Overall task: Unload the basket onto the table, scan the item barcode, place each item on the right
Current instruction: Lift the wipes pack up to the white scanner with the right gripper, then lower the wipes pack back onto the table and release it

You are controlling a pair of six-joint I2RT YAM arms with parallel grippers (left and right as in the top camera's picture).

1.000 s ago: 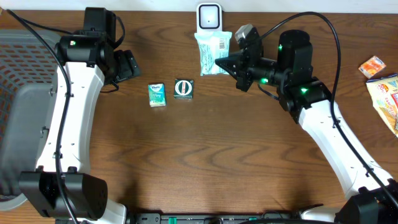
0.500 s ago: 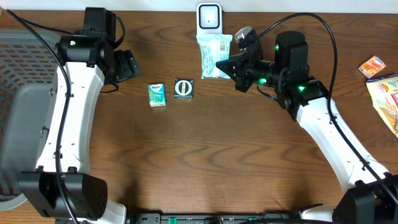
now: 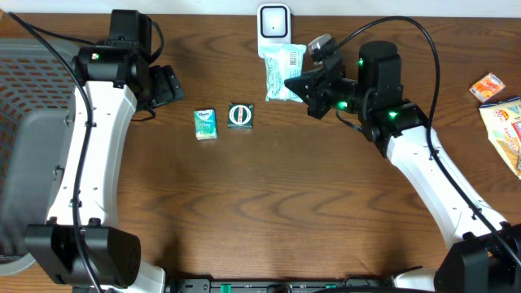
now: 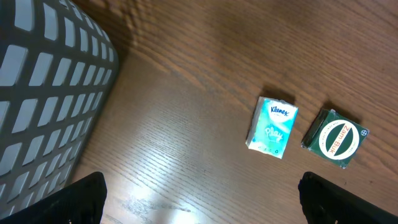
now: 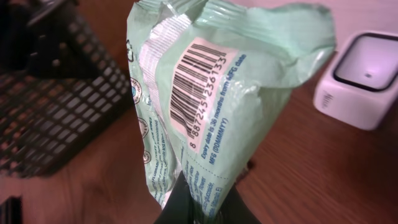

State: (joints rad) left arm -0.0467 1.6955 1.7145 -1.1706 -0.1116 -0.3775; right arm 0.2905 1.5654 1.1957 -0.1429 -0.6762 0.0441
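Right claw (image 3: 299, 82) clamps packet (image 3: 282, 72) beside scanner (image 3: 273, 23), desk (image 3: 285, 203) back edge, likely presenting barcode (image 5: 198, 87); left claw (image 3: 167, 84) spread, empty.

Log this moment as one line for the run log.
right claw: shut on packet | packet: near scanner | barcode: faces right wrist camera | left claw: open, empty

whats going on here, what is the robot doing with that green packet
The right gripper is shut on a pale green packet, holding it beside the white scanner at the far edge of the table; its barcode shows in the wrist view. The left gripper hangs open near the basket, empty. A Kleenex pack and a small green box lie on the table.
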